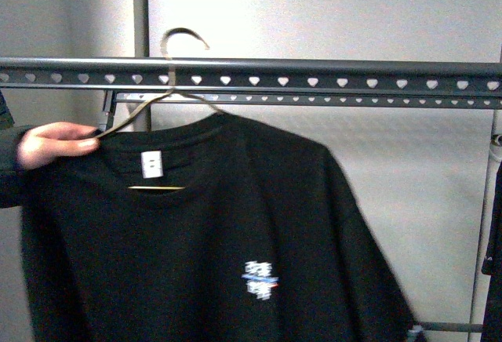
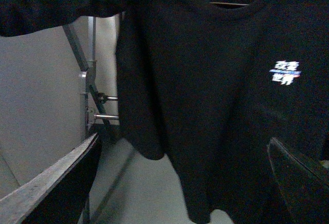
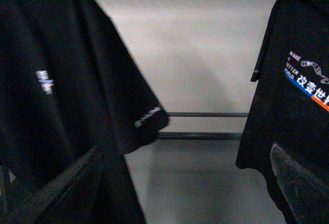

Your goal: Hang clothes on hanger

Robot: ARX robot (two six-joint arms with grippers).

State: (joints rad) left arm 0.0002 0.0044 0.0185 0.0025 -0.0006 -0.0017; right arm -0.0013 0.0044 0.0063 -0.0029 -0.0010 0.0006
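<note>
The black T-shirt (image 1: 235,232) hangs on a thin wire hanger (image 1: 184,40), with its white neck label (image 1: 151,164) and small chest print (image 1: 260,279) facing me. A person's hand (image 1: 55,144) holds the shoulder at the left. The hook sits at the grey rack's heart-punched rail (image 1: 314,71). Neither gripper shows in the front view. My left gripper (image 2: 184,147) is open and empty, just short of the shirt's front (image 2: 221,121). My right gripper (image 3: 184,152) is open and empty, with the shirt's sleeve (image 3: 139,121) to one side.
A second dark garment (image 3: 293,106) with white, blue and orange lettering hangs beside the shirt; its edge shows at the far right (image 1: 492,263). The rack's crossed legs (image 2: 87,80) and low bars (image 3: 205,114) stand before a pale wall.
</note>
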